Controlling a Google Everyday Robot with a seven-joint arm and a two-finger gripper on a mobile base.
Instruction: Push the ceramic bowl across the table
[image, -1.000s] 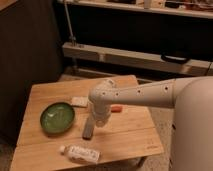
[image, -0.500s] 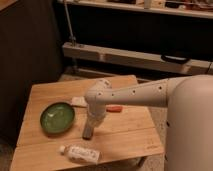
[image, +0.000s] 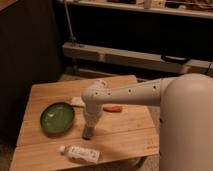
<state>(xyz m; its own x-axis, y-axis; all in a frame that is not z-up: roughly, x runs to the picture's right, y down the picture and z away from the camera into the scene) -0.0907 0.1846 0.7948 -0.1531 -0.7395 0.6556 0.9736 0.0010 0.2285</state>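
Observation:
The green ceramic bowl sits on the left part of the light wooden table. My white arm reaches in from the right and bends down over the table's middle. The gripper points down at the tabletop, just right of the bowl, with a small gap between them. It holds nothing that I can see.
A white bottle with a label lies near the table's front edge, below the gripper. A small orange object lies right of the arm. A pale flat item lies behind the bowl. Dark shelving and a rail stand behind the table.
The arm and gripper have shifted left, closer to the bowl. The bowl has not moved.

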